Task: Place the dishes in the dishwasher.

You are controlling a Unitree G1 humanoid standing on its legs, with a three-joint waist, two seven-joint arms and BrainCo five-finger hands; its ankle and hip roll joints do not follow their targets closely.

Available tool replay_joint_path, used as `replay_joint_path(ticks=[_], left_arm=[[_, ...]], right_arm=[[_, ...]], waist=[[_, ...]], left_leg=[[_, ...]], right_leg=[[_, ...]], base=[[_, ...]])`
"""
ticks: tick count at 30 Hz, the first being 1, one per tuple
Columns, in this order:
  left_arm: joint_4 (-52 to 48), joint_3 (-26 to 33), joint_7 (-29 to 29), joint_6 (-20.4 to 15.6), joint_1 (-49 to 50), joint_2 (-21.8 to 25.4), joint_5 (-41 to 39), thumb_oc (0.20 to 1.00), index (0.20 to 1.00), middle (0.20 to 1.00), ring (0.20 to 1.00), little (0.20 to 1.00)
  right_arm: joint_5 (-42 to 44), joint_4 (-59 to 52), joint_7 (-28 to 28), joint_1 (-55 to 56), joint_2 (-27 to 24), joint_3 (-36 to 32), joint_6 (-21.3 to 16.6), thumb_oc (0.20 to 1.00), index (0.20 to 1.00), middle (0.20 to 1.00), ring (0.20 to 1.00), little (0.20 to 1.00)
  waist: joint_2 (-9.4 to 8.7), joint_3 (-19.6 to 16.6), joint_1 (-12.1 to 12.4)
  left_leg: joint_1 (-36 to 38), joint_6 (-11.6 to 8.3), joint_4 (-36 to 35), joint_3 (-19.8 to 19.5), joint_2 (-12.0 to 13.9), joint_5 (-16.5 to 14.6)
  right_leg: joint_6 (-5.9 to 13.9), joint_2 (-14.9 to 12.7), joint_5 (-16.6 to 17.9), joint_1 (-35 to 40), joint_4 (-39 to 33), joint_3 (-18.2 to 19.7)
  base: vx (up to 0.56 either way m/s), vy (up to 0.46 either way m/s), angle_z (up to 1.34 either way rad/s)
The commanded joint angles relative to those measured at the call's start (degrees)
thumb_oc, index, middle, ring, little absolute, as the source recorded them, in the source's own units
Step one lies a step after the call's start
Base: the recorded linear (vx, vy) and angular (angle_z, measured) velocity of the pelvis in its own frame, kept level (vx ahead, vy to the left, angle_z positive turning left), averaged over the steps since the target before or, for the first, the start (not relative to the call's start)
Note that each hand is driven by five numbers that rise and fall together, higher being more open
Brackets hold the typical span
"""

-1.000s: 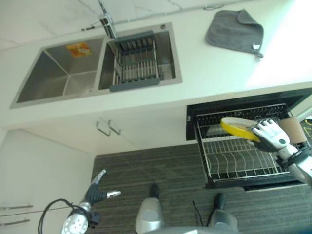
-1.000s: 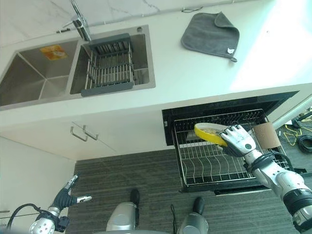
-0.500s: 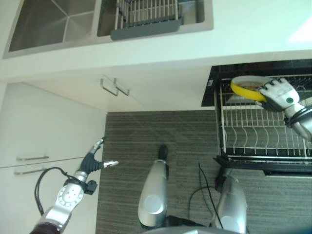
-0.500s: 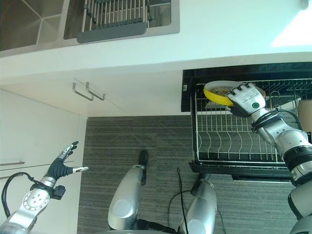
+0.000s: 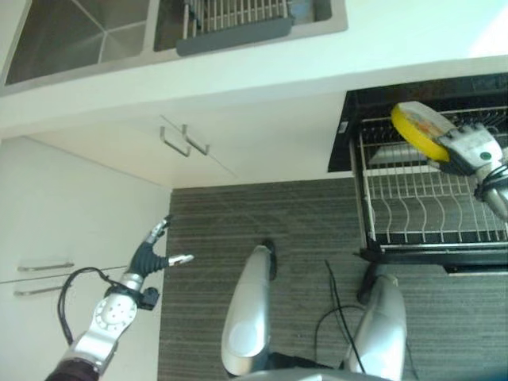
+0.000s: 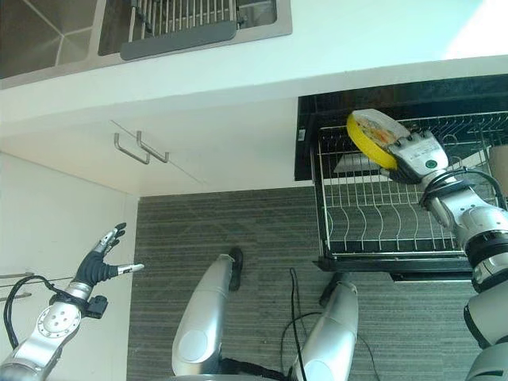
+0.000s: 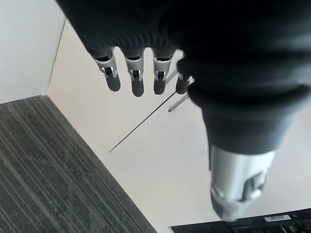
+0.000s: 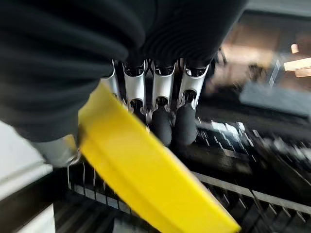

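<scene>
One yellow plate [image 6: 371, 138] sits pinched in the right hand [image 6: 419, 156], tilted over the back left corner of the pulled-out rack [image 6: 397, 226]. The rim could strike the rack's wires or miss a slot and tip if let go while tilted. The left hand [image 6: 106, 260] hangs spread and empty by the cabinet [image 6: 63, 206]. I count one plate, one rack, and no other dishes in it.
</scene>
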Motion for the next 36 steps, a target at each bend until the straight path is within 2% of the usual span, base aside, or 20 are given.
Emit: replay_joint_path(ticks=[1, 14, 18, 21, 22, 23, 24, 27, 28, 30, 31, 34, 36], left_arm=[[1.1, 1.4, 0.4, -1.7, 1.6, 2.4, -1.3, 1.0, 1.0, 1.0, 1.0, 1.0], [1.5, 1.9, -0.1, -1.3, 0.3, 2.1, -1.0, 1.0, 1.0, 1.0, 1.0, 1.0], [1.1, 2.1, -0.2, -0.9, 0.3, 2.2, -1.2, 1.0, 1.0, 1.0, 1.0, 1.0], [0.2, 2.9, -0.5, -0.3, 1.1, 1.5, -1.1, 1.0, 1.0, 1.0, 1.0, 1.0], [-1.1, 3.6, -0.7, 0.6, 1.8, 1.0, -0.8, 1.0, 1.0, 1.0, 1.0, 1.0], [-1.5, 4.0, -0.7, 0.9, 2.2, 0.7, -0.6, 1.0, 1.0, 1.0, 1.0, 1.0], [-2.7, 4.6, -0.1, 1.3, 3.6, -0.7, 0.5, 1.0, 1.0, 1.0, 1.0, 1.0], [-5.6, 6.6, 1.1, 3.0, 6.6, -3.5, 2.5, 1.0, 1.0, 1.0, 1.0, 1.0], [-6.7, 7.8, 1.3, 3.8, 7.7, -4.4, 2.8, 1.0, 1.0, 1.0, 1.0, 1.0], [-7.4, 9.0, 1.2, 4.5, 8.7, -5.3, 3.1, 1.0, 1.0, 1.0, 1.0, 1.0], [-7.9, 10.8, 0.9, 5.0, 9.8, -6.5, 3.5, 1.0, 1.0, 1.0, 1.0, 1.0], [-8.0, 12.2, 1.3, 5.3, 10.5, -7.5, 3.9, 1.0, 1.0, 1.0, 1.0, 1.0], [-8.1, 13.3, 1.7, 5.5, 11.2, -8.1, 4.1, 1.0, 1.0, 1.0, 1.0, 1.0]], right_arm=[[6.2, 1.6, 2.8, 1.0, 2.5, 0.3, -0.9, 1.0, 1.0, 1.0, 1.0, 1.0], [7.5, 2.8, 5.9, 0.3, 5.8, 0.7, -1.3, 1.0, 1.0, 1.0, 1.0, 1.0], [12.0, 1.7, 7.3, 0.6, 6.2, 0.2, -1.0, 1.0, 1.0, 1.0, 1.0, 1.0], [21.9, -1.0, 12.8, 2.5, 6.6, -3.1, 1.4, 1.0, 1.0, 1.0, 1.0, 1.0], [29.8, -3.7, 15.5, 4.4, 6.3, -6.0, 3.8, 1.0, 1.0, 1.0, 1.0, 1.0], [33.9, -4.7, 16.2, 5.3, 6.5, -7.5, 4.3, 1.0, 1.0, 1.0, 1.0, 1.0], [41.2, -9.4, 19.3, 8.6, 7.3, -13.1, 7.1, 1.0, 1.0, 1.0, 1.0, 1.0], [54.9, -21.6, 23.0, 18.8, 10.3, -25.4, 10.5, 1.0, 1.0, 1.0, 1.0, 1.0], [59.2, -27.5, 25.3, 23.8, 13.2, -31.2, 12.6, 1.0, 1.0, 1.0, 1.0, 1.0], [64.1, -32.0, 27.6, 27.8, 16.7, -35.6, 14.6, 1.0, 1.0, 1.0, 1.0, 1.0], [68.7, -37.5, 28.5, 33.0, 20.9, -40.5, 16.5, 1.0, 1.0, 1.0, 1.0, 1.0], [72.1, -41.7, 29.2, 38.6, 24.9, -46.1, 18.3, 1.0, 1.0, 1.0, 1.0, 1.0], [75.2, -45.0, 27.4, 42.1, 26.9, -50.7, 19.4, 1.0, 1.0, 1.0, 1.0, 1.0]], waist=[[-1.37, -4.2, 1.0], [-2.0, -4.7, 1.6], [-2.07, -4.9, 1.3], [-2.14, -5.0, 0.8], [-2.19, -4.9, 0.5], [-2.28, -5.0, 0.3], [-2.51, -4.6, -0.4], [-3.39, -4.4, -2.1], [-3.96, -4.5, -3.0], [-4.63, -4.6, -4.0], [-5.53, -4.6, -5.3], [-6.78, -4.8, -6.8], [-7.84, -5.3, -7.7]], left_leg=[[2.1, 0.5, -2.1, -0.4, 2.9, -1.9], [3.0, 0.24, -4.7, 0.7, 3.6, -1.1], [3.3, 0.24, -5.4, 0.7, 3.6, -1.0], [4.1, 0.25, -6.3, 0.7, 3.5, -0.7], [4.5, 0.25, -6.8, 0.7, 3.5, -0.4], [4.6, 0.27, -7.4, 0.7, 3.5, 0.0], [5.6, 0.17, -8.2, 0.8, 3.6, 0.1], [7.6, 0.24, -10.8, 1.2, 4.0, 1.4], [8.5, 0.31, -12.5, 1.5, 4.0, 2.3], [9.8, 0.33, -14.2, 1.8, 4.1, 3.0], [11.4, 0.29, -16.7, 2.8, 4.3, 4.2], [13.3, -0.03, -20.4, 4.3, 4.7, 6.1], [14.9, -0.4, -23.4, 5.2, 4.9, 7.6]], right_leg=[[0.25, -1.0, -2.7, 1.6, 1.1, -2.6], [1.29, -2.1, -1.2, 1.0, -0.6, -3.2], [1.28, -1.6, -1.1, 1.3, -1.4, -2.8], [0.94, -1.0, -1.3, 2.0, -2.0, -2.6], [0.81, -0.7, -1.2, 2.4, -2.3, -2.6], [0.73, -0.6, -0.8, 2.5, -2.8, -2.6], [0.6, -0.2, -0.9, 3.3, -3.4, -2.4], [0.49, 0.8, -0.2, 5.0, -5.8, -2.2], [0.45, 1.4, 0.5, 5.8, -7.4, -2.0], [0.51, 1.9, 1.2, 6.9, -9.4, -1.9], [0.73, 2.8, 2.3, 8.3, -12.1, -1.9], [1.09, 4.3, 4.1, 10.7, -16.6, -2.1], [1.24, 5.6, 5.5, 13.0, -20.6, -2.6]], base=[[0.0, 0.0, 0.0], [0.0, 0.001, 0.0], [0.0, 0.0, 0.0], [0.04, 0.047, 0.0], [0.05, 0.051, 0.03], [0.07, 0.068, 0.03], [0.06, 0.054, -0.01], [0.1, 0.068, -0.05], [0.09, 0.05, -0.16], [0.09, 0.045, -0.32], [0.08, 0.037, -0.28], [0.03, -0.003, -0.2], [0.01, -0.041, -0.19]])
